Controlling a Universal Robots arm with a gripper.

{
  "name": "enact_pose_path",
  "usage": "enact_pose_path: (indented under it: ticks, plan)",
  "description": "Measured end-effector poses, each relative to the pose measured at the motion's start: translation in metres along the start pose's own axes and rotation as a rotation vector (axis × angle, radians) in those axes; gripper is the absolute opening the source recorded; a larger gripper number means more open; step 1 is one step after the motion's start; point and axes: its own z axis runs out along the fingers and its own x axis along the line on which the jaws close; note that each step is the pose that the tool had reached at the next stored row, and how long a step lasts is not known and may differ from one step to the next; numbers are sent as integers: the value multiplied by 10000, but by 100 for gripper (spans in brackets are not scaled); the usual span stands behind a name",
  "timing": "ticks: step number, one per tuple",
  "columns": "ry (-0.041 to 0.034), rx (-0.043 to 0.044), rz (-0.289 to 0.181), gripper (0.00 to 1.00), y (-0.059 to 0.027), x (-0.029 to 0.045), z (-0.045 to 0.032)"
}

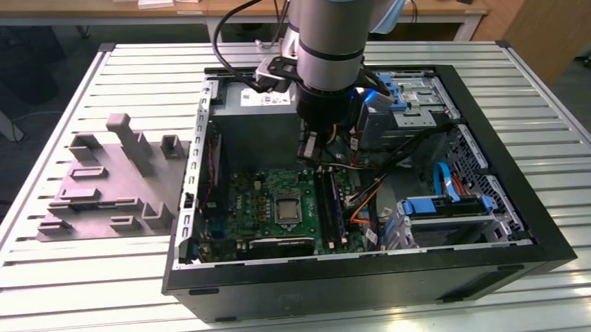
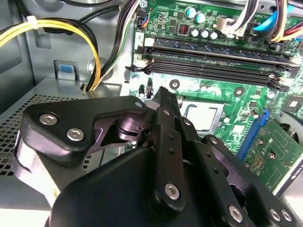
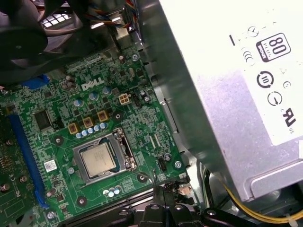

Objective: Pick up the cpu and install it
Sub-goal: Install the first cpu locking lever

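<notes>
1. Exterior view: the arm's gripper (image 1: 312,156) hangs inside the open computer case (image 1: 499,145), above the green motherboard (image 1: 249,207). The chip (image 1: 287,209) lies in the socket (image 1: 287,223) on that board, just below the gripper. A grey moulded tray (image 1: 102,187) sits on the slatted table (image 1: 55,277), beside the case toward the exterior view's left.
2. Second wrist view: the gripper's fingers (image 2: 163,101) are pressed together with nothing between them. The chip (image 2: 203,116) rests in its socket just beyond the fingertips, near the memory slots (image 2: 213,61).
3. First wrist view: the silvery chip (image 3: 99,158) sits flat within the metal socket frame (image 3: 125,151), apart from the gripper. The power supply (image 3: 227,104) stands alongside.
</notes>
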Motion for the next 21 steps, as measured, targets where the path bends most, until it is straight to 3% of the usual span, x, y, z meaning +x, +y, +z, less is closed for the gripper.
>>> enact_pose_path:
  ticks: [8,15,21]
  plan:
    - [10,3,-2,11,26,-1,16]
    - [257,107,6,11,28,0,17]
    - [252,104,7,11,24,-3,16]
